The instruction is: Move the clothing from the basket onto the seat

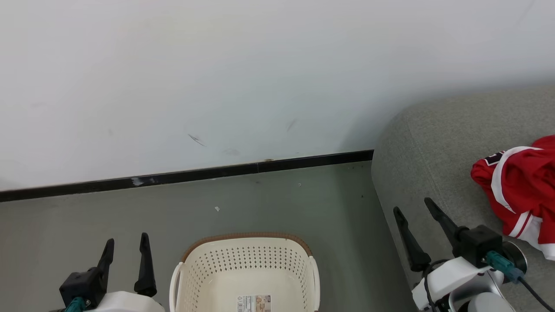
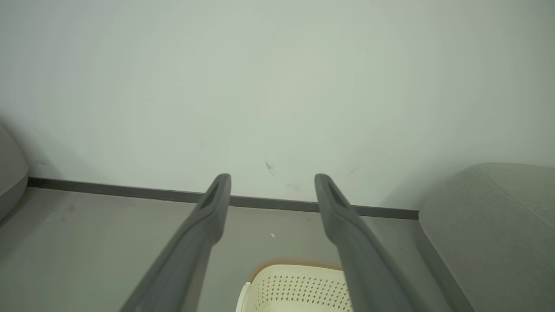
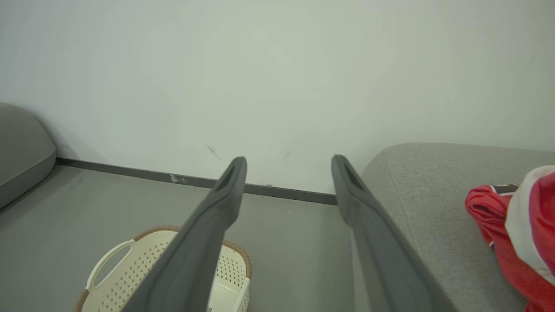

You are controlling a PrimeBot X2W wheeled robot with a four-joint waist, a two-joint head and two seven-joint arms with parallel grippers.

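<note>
Wall (image 1: 260, 65), skirting (image 1: 217, 173), floor (image 1: 282, 203): ahead of both grippers.
Basket (image 1: 247, 260): between the grippers, label showing.
Clothing (image 1: 520, 186): on seat (image 1: 433, 143), right of right gripper (image 1: 412, 205).
Left gripper (image 1: 127, 238): fingers upright, parted, holding nothing.
Right gripper: over seat edge, leaning left, parted, holding nothing.

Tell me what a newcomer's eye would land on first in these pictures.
The red jersey with white trim, crumpled on the grey sofa at the right, stands out most. Next comes the cream laundry basket on the floor at lower centre, a label inside. The left end effector and right end effector hang open, holding nothing.
</note>
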